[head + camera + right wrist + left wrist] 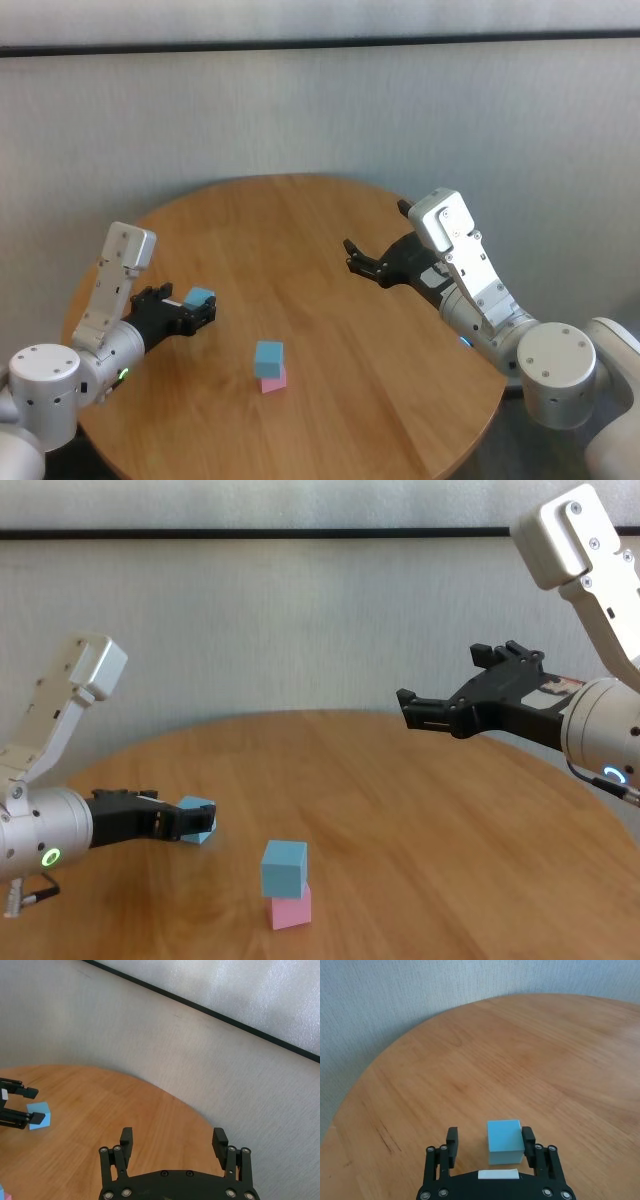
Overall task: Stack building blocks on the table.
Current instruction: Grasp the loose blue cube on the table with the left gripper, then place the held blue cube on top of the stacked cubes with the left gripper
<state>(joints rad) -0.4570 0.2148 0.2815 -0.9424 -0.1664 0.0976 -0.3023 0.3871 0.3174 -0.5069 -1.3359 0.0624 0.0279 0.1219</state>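
Observation:
A light blue cube (pixel 268 357) sits on top of a pink cube (pixel 273 380) near the front middle of the round wooden table (pixel 300 230); the stack also shows in the chest view (pixel 285 868). The second light blue cube (pixel 199 297) rests on the table at the left. My left gripper (pixel 195 304) is open around it, low at table height. In the left wrist view the cube (pixel 504 1141) touches one finger (pixel 528 1139), with a gap to the other. My right gripper (pixel 378 238) is open and empty, held above the table's right side.
A pale wall with a dark strip (pixel 300 532) stands behind the table. The table's edge curves close behind my left arm (pixel 110 290) and under my right arm (pixel 480 290). Bare wood (pixel 330 300) lies between the two grippers.

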